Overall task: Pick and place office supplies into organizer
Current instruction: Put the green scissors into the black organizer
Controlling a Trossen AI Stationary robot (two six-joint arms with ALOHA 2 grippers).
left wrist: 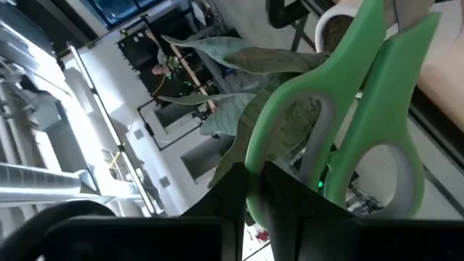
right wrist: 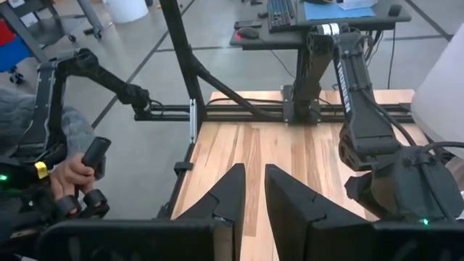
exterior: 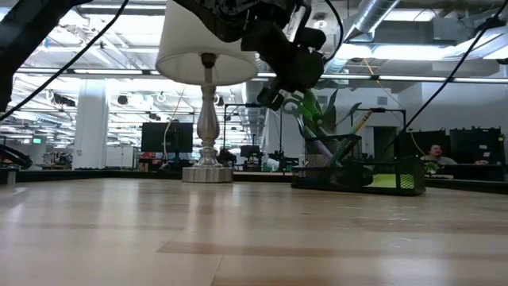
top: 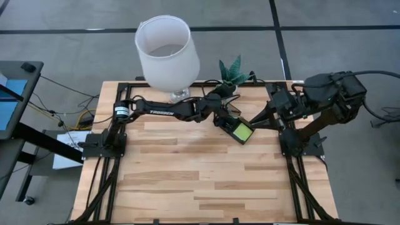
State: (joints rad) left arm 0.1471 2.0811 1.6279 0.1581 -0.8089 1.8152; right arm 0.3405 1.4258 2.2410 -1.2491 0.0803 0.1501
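Note:
The green-handled scissors point(left wrist: 341, 123) are in my left gripper point(left wrist: 261, 170), which is shut on them above the black organizer point(top: 232, 125) at the table's far middle. In the low view the gripper point(exterior: 278, 87) hangs over the organizer's taller mesh back section point(exterior: 333, 155), where pencils point(exterior: 361, 119) stick up. A lime sticky-note pad point(top: 243, 132) lies in the organizer's low tray. The scissors' blades are hidden. My right gripper point(right wrist: 254, 185) waits open, raised at the table's right side, with nothing between its fingers. My left gripper pinches the rim of one green handle loop point(left wrist: 255, 156) of the scissors between its two fingers point(left wrist: 233, 190). The scissors reach away from the gripper, handles nearest it. Whether the blades touch the organizer I cannot tell.
A white-shaded lamp point(top: 165, 50) on a silver base point(exterior: 206, 171) stands at the far edge, left of the organizer. A potted green plant point(top: 232, 72) stands just behind it. In the right wrist view a person's hand point(right wrist: 72, 174) holds a control arm beyond the table's left edge.

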